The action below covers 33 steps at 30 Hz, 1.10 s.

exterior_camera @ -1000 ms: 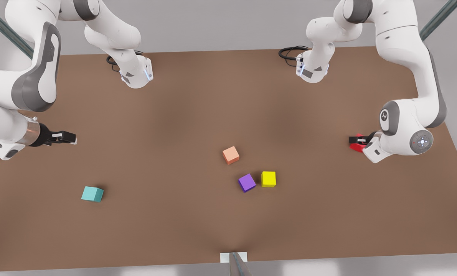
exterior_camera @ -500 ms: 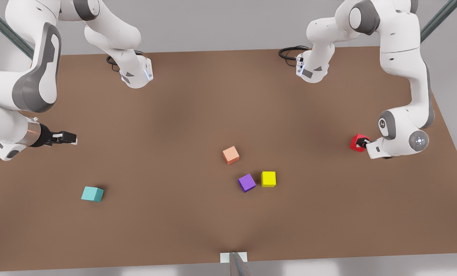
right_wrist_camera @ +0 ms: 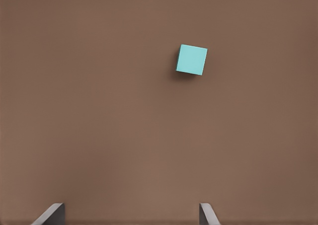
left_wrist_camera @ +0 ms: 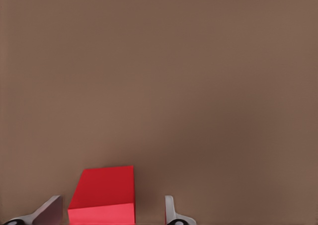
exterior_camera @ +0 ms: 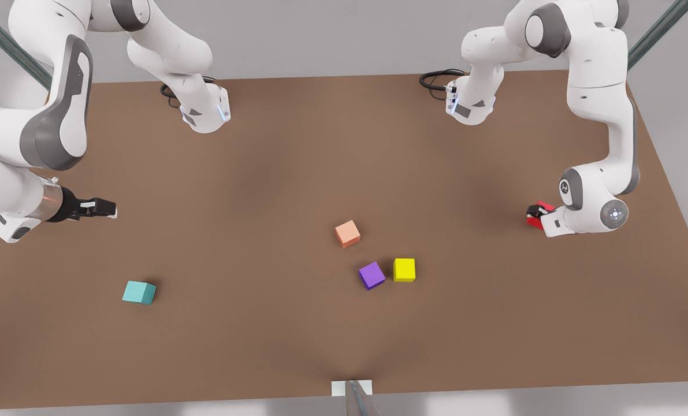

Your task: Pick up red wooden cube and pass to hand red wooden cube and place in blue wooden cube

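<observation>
Lowered since the frame half a second back: left gripper point(exterior_camera: 535, 213) now straddles the red wooden cube point(exterior_camera: 537, 214), arm drawn in toward the table.
Left fingers point(left_wrist_camera: 170, 211) spread wide either side of the cube, gaps visible, no grasp. Cube near the table's point(exterior_camera: 297, 162) edge at the front view's right. Right gripper point(exterior_camera: 106, 208) waits, fingers wide apart, above the blue wooden cube point(exterior_camera: 139, 292).

White arms, grey joints
</observation>
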{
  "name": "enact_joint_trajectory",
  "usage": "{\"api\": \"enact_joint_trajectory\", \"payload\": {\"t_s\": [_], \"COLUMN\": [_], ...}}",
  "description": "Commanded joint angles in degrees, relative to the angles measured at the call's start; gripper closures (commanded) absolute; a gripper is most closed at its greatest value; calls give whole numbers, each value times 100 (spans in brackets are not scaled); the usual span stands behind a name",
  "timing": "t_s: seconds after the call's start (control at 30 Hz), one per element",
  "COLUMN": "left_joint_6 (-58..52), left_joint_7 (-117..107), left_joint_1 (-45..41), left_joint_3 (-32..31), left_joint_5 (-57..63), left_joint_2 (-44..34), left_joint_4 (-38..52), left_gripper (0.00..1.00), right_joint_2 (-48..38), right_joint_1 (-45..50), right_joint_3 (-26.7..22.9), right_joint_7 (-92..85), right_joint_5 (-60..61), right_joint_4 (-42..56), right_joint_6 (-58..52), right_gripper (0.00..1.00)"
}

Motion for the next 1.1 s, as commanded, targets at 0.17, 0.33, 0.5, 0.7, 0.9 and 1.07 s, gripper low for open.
{"api": "enact_joint_trajectory", "payload": {"t_s": [0.17, 0.33, 0.5, 0.7, 0.9, 1.07], "left_joint_6": [70, 360, 360, 351, 334, 316], "left_joint_7": [-1209, -1244, -1244, -1235, -1226, -1218], "left_joint_1": [5, 75, 75, 137, 269, 269], "left_joint_3": [0, 0, 0, 0, -9, -17], "left_joint_5": [344, 441, 432, 432, 441, 441], "left_joint_2": [-5, 136, 250, 373, 453, 453], "left_joint_4": [81, 28, 20, -68, -77, -139], "left_gripper": [0, 0, 0, 0, 0, 0], "right_joint_2": [-6, -6, -6, -6, -6, -6], "right_joint_1": [-7, 2, 2, 2, 2, 2], "right_joint_3": [0, 0, 0, 0, 0, 0], "right_joint_7": [-23, -23, -23, -23, -23, -23], "right_joint_5": [11, 11, 11, 11, 11, 11], "right_joint_4": [-9, -9, -9, -18, -18, -18], "right_joint_6": [-3, -3, -3, -3, -3, -3], "right_gripper": [0, 0, 0, 0, 0, 0]}}
